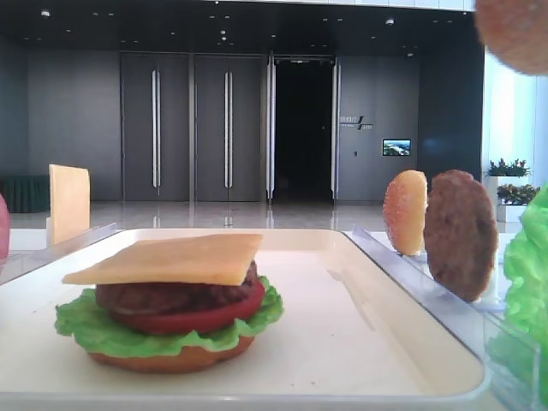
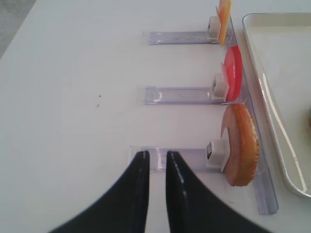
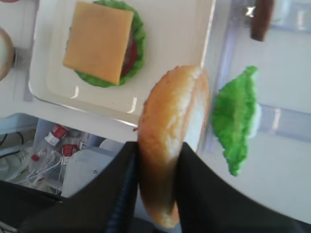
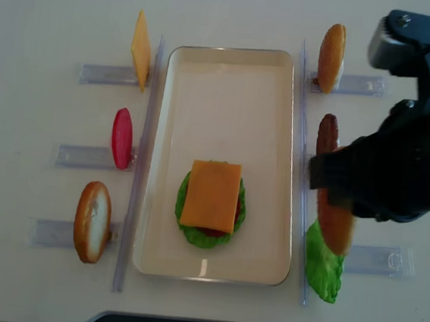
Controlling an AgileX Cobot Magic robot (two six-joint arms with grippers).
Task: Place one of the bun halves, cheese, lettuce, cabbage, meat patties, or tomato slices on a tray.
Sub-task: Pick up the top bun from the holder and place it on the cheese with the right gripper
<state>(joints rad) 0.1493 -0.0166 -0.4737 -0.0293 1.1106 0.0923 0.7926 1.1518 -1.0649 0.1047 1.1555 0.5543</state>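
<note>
Right of the tray [image 4: 297, 138], a bun half [image 3: 170, 145] is held edgewise in the right gripper [image 3: 158, 187]; transfer onto the cheese [image 4: 211, 195] is judged next. The left gripper [image 2: 156, 162], narrowly parted, holds nothing.

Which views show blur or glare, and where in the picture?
Right wrist view: the held bun half and the right end effector are soft and out of focus, and glare glints on the tray rim. High exterior view: the lettuce at the right edge is blurred. Overhead view: the right gripper and its held bun half are blurred.
</note>
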